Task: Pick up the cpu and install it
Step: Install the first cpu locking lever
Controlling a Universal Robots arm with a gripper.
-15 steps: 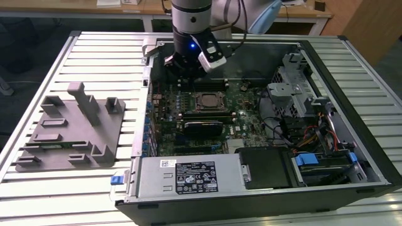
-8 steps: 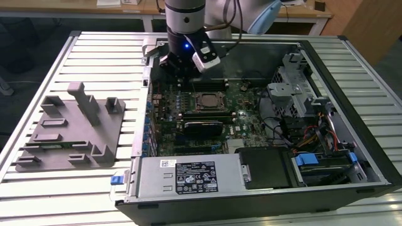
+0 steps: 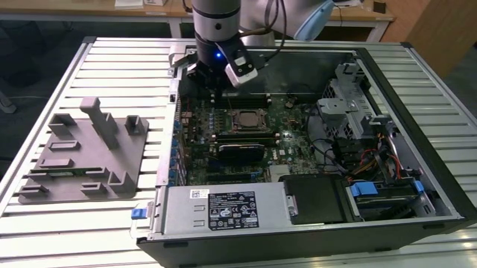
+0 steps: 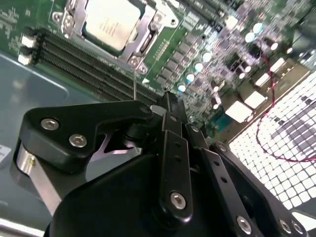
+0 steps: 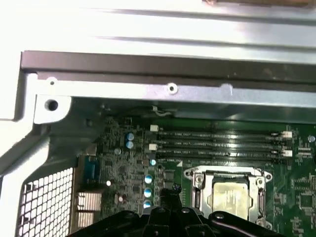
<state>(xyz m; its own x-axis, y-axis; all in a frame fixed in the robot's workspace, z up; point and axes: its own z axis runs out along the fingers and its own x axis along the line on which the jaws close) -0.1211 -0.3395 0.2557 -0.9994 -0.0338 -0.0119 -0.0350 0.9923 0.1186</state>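
The cpu (image 4: pixel 109 22) sits in its socket (image 4: pixel 149 27) (pincer (image 4: pixel 167 101) nearby).

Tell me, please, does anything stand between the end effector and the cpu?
The socket's thin raised lever does. The cpu lies in its socket on the motherboard. The end effector hangs above the board, apart from the cpu. Between them also lie the low memory slots, flat on the board.
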